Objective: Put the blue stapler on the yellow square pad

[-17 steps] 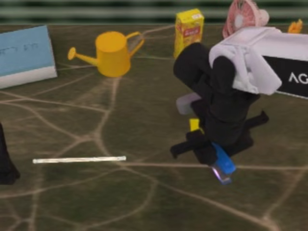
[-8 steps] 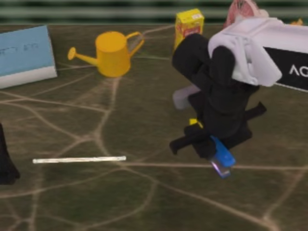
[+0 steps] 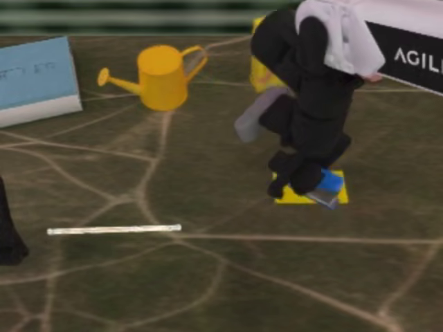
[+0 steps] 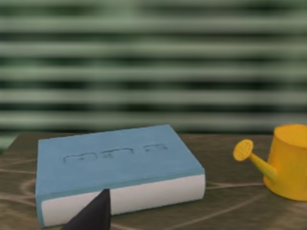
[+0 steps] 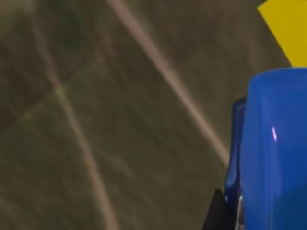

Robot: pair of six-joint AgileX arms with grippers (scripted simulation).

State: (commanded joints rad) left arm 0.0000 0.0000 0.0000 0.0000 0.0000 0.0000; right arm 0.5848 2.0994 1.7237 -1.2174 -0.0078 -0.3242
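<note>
The blue stapler (image 3: 330, 182) hangs tilted just over the yellow square pad (image 3: 293, 198), right of the table's middle. My right gripper (image 3: 309, 181) reaches down from the back and is shut on the stapler, covering much of the pad. Whether the stapler touches the pad cannot be told. In the right wrist view the blue stapler (image 5: 273, 153) fills the corner beside one black fingertip (image 5: 218, 213), with a corner of the yellow pad (image 5: 288, 28) beyond. My left gripper (image 3: 7, 238) is parked at the left edge, open, one fingertip (image 4: 93, 213) showing.
A yellow watering can (image 3: 160, 76) stands at the back, a light-blue and white book (image 3: 34, 76) at the back left. A yellow carton (image 3: 261, 72) is half hidden behind my right arm. A thin white rod (image 3: 114, 229) lies front left.
My right arm has carried the stapler toward the back, from in front of the pad to over it. More of the yellow pad now shows. The left arm has not moved.
</note>
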